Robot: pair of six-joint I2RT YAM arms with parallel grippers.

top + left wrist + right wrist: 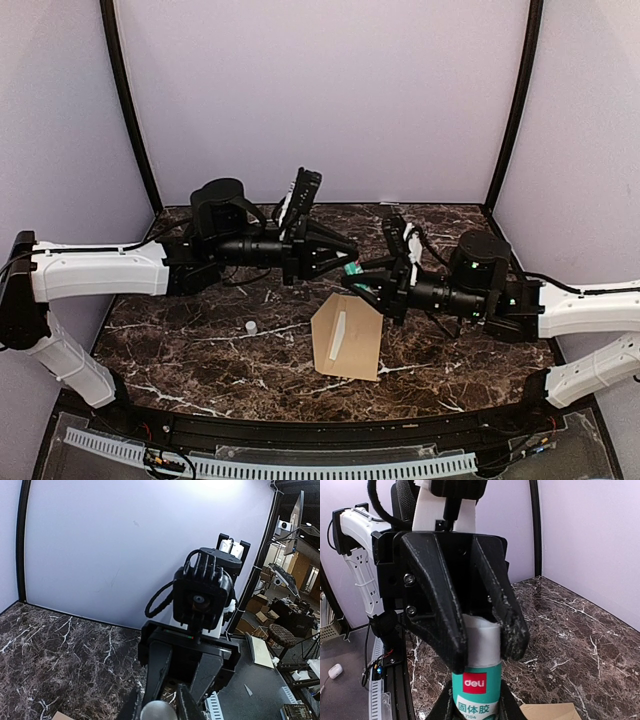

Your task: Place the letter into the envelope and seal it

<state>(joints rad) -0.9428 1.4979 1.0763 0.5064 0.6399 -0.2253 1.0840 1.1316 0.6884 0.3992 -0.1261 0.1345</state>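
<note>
From the overhead view I see the envelope (pixel 358 345) lying flat on the marble table (pixel 180 350), low and just right of centre in the frame, directly below where the two arms meet. Its long axis runs nearly top to bottom in the picture, with the upper end leaning slightly right. A narrow pale strip (pixel 337 338) lies along that same axis on its left half. I cannot tell what the strip is.

Above the envelope, both grippers share a glue stick (pixel 353 268), which spans roughly left to right between them. My right gripper (pixel 476 707) is clamped around the green body. In its wrist view the stick points straight up the frame, white end away from the camera. The left gripper (pixel 340 258) comes in from the opposite side, and its fingers (pixel 452 640) press against both sides of that white end — closed on it.

A small white cap (pixel 250 326) stands alone on the table, left of the envelope and well apart from it.
</note>
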